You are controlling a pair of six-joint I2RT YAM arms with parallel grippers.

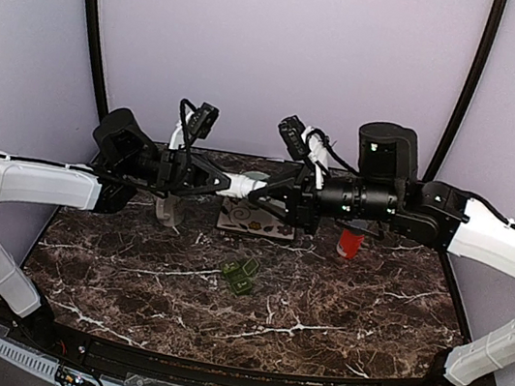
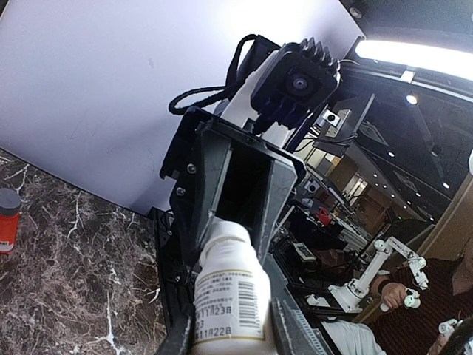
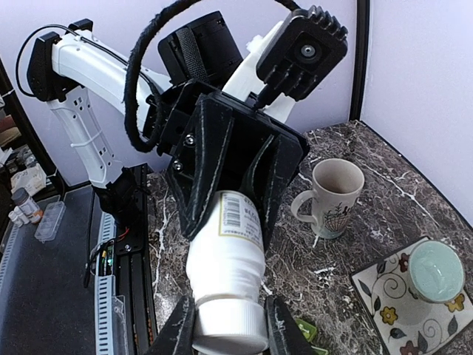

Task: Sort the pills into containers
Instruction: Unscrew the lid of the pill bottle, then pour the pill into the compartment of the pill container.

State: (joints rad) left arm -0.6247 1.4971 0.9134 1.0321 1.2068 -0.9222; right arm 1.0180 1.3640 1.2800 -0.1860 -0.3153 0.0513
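1. Mid-air, far centre: left gripper clamped on white bottle body, right gripper closed on its cap.
2. Green pill box on table, centre, nearer than both grippers. My read: cap still on, 0 pills sorted.

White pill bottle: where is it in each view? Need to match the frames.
Top external: white pill bottle at centre, held horizontal above the table between left gripper and right gripper.
Left wrist: bottle at bottom centre, label facing the camera, far end in the right gripper.
Right wrist: bottle at lower centre, cap nearest the camera.
Shared landmark: the marble table, in all three views.
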